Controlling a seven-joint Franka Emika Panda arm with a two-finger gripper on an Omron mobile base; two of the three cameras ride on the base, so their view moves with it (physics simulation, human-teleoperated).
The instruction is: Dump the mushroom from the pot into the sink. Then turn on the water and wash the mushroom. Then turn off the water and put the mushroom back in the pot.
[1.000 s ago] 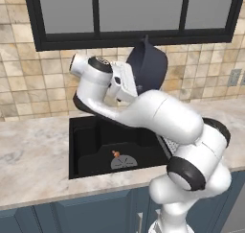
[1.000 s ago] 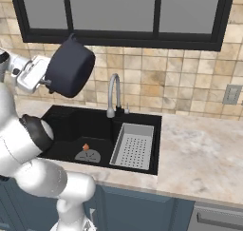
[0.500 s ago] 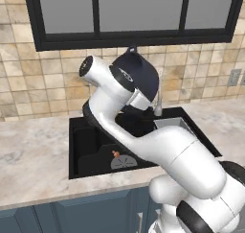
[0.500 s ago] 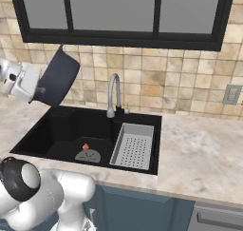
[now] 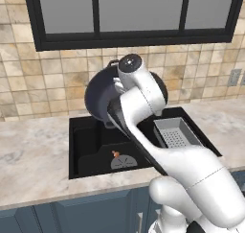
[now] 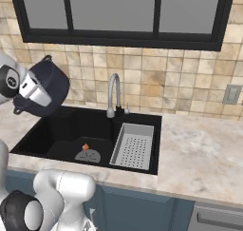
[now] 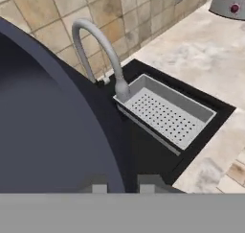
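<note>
The dark navy pot [image 5: 100, 100] hangs tipped on its side above the left end of the black sink [image 5: 91, 141]. My gripper [image 6: 40, 94] is shut on its rim. In the hand view the pot's wall [image 7: 48, 122] covers the left half, with my gripper [image 7: 122, 186] clamped at its edge. The small orange-brown mushroom [image 5: 115, 154] lies on the sink floor beside the round grey drain [image 5: 123, 162]. From the right base view the mushroom [image 6: 86, 147] sits just above the drain [image 6: 88, 155], below and right of the pot [image 6: 52, 82].
A curved grey faucet [image 6: 114, 94] stands behind the sink's middle. A grey perforated strainer tray [image 6: 133, 146] fills the basin's right part. Marble counter [image 6: 204, 149] runs on both sides. A grey appliance with a red button [image 7: 229, 2] stands far off on the counter.
The arm has swung the pot left and down, from high over the sink's middle to low over its left end. The mushroom has stayed by the drain.
</note>
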